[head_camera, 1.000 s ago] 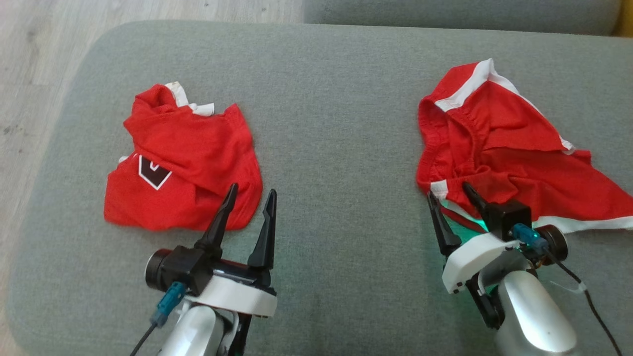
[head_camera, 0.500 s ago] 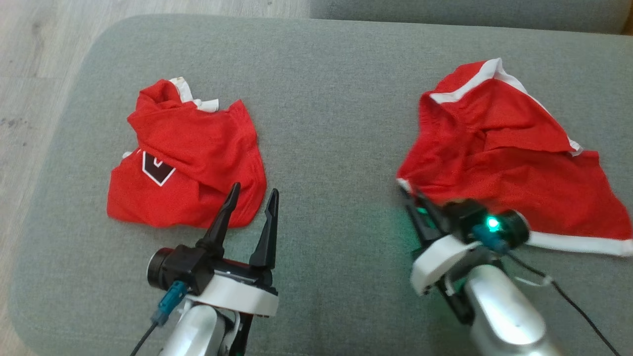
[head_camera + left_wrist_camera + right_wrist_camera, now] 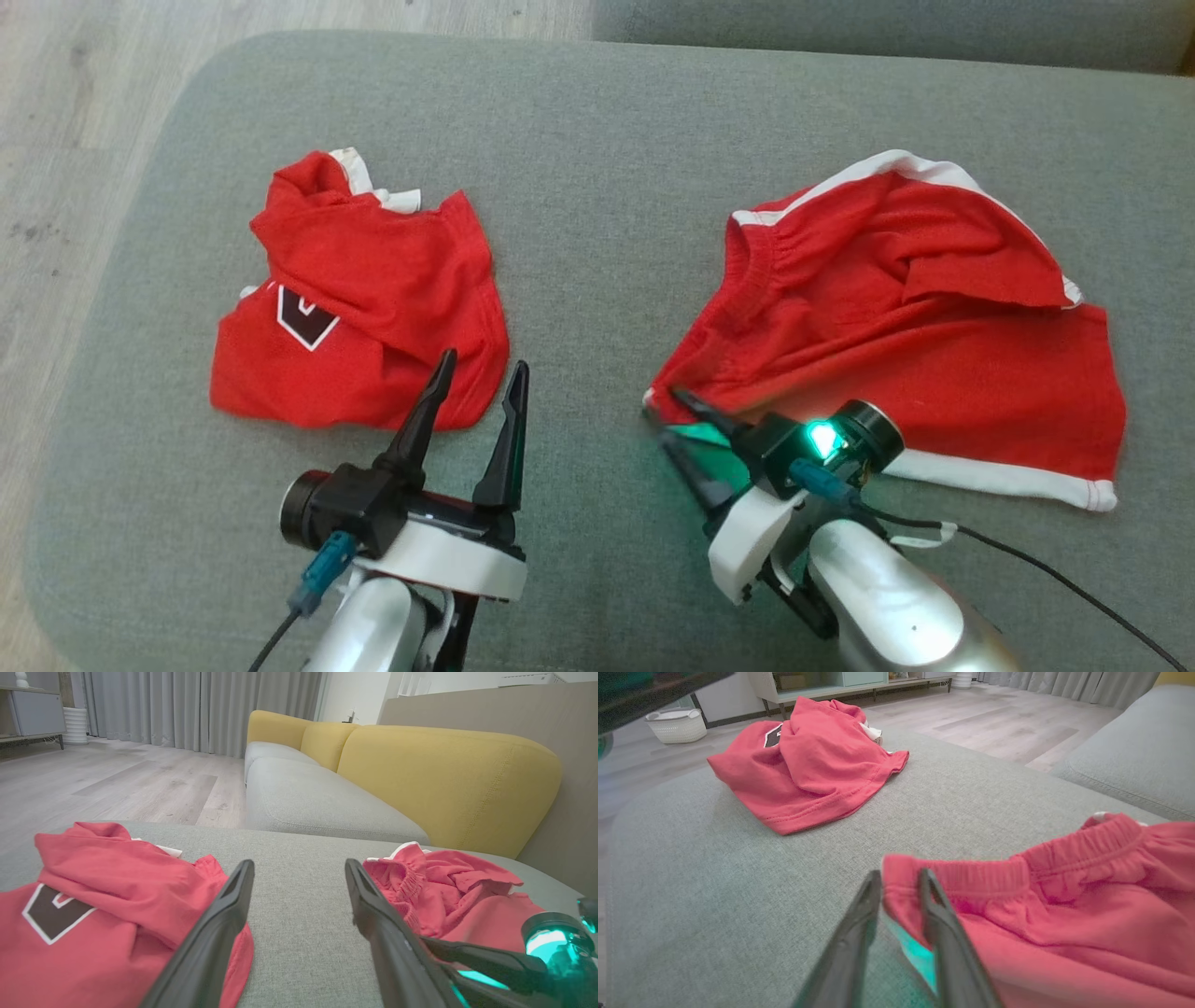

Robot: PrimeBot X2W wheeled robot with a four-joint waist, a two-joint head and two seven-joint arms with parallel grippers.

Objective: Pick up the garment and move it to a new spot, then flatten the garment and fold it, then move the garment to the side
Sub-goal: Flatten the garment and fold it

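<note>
**Q:** Where are the shorts located?

**A:** The red shorts [image 3: 896,345] are spread on the right half of the grey cushion [image 3: 597,168]. The elastic waistband is turned toward the middle of the cushion, and a white-trimmed hem is laid along the near edge.

**Q:** How is the right gripper set?

**A:** The right gripper [image 3: 665,413] is placed at the near left corner of the shorts. Its fingers are drawn narrow, and the waistband corner is being released by them. A green light [image 3: 822,437] is lit on the wrist.

**Q:** And the left gripper?

**A:** The left gripper [image 3: 483,362] is positioned at the near edge of a red shirt [image 3: 364,299]. Its fingers are spread wide and nothing is gripped. The shirt is crumpled on the left half of the cushion, well apart from the shorts, and a dark emblem [image 3: 303,317] with a white outline is shown on it.

**Q:** What is seen beyond the cushion?

**A:** Pale wood floor [image 3: 75,112] is seen at the left. In the left wrist view, a yellow-backed sofa [image 3: 448,774] is seen behind the cushion.
</note>
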